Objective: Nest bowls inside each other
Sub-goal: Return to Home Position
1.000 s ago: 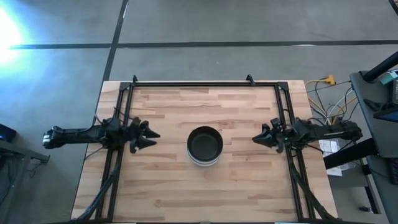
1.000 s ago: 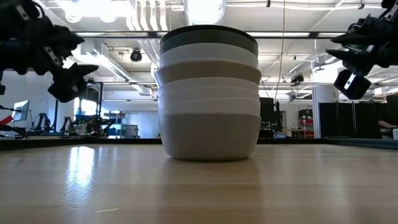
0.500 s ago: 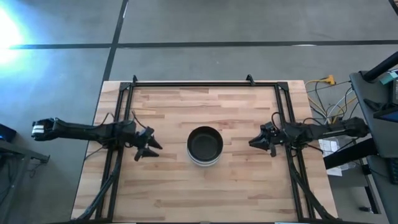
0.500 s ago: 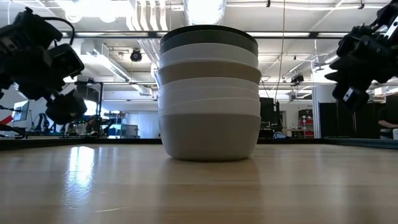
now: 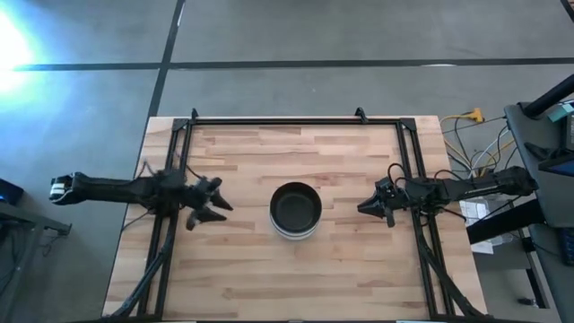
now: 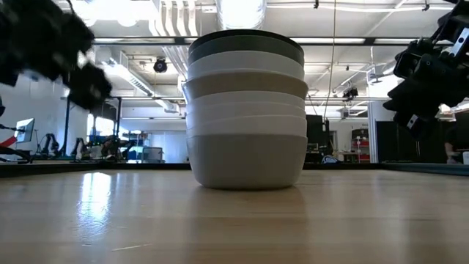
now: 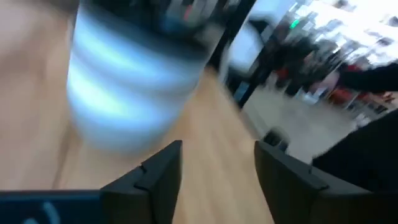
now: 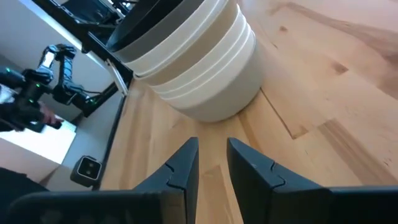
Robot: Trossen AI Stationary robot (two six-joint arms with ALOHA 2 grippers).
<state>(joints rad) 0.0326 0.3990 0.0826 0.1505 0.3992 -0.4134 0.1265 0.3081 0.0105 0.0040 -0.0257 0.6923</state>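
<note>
All the bowls (image 5: 296, 211) in sight sit nested in one stack mid-table (image 5: 242, 269), black on top; nothing seems left to nest. The left gripper (image 5: 218, 199) hangs well apart, jaws open and empty; the right gripper (image 5: 364, 207) too, its jaws barely parted.

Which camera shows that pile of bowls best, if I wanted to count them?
The low view: it sees the stack of bowls side-on, with the rims layered one above another. The high view shows only the top black bowl and a white rim beneath. Both wrist views cut off its top.
</note>
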